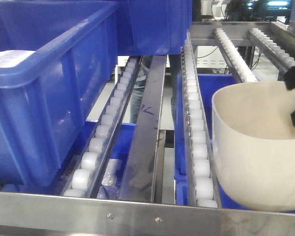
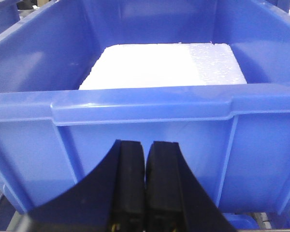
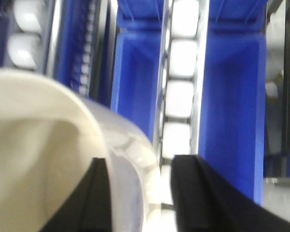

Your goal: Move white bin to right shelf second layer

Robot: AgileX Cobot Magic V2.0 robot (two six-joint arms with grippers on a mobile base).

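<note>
Rollers [image 1: 194, 125] of white plastic run in rows up the sloped steel rack level [image 1: 152, 123], which ends at a grey front rail [image 1: 137, 209] fixed with screws. The white bin [image 1: 258, 147] sits at the right side of this level, near the front rail, its mouth tilted toward the camera. The right gripper [image 3: 135, 193] is clamped on the bin's wall: one black finger [image 3: 82, 198] lies inside the tub, the other [image 3: 208, 193] outside, with the cream rim between them. In the front view, part of that gripper shows dark at the bin's far right rim. A large blue crate [image 1: 49, 88] occupies the left side of the same level, well apart from the bin. The left gripper [image 2: 145, 188] hangs just before this crate's front wall, jaws closed together and holding nothing. A white foam slab [image 2: 164, 65] lies inside the crate. More blue crates [image 3: 234, 101] show beneath the rollers.
</note>
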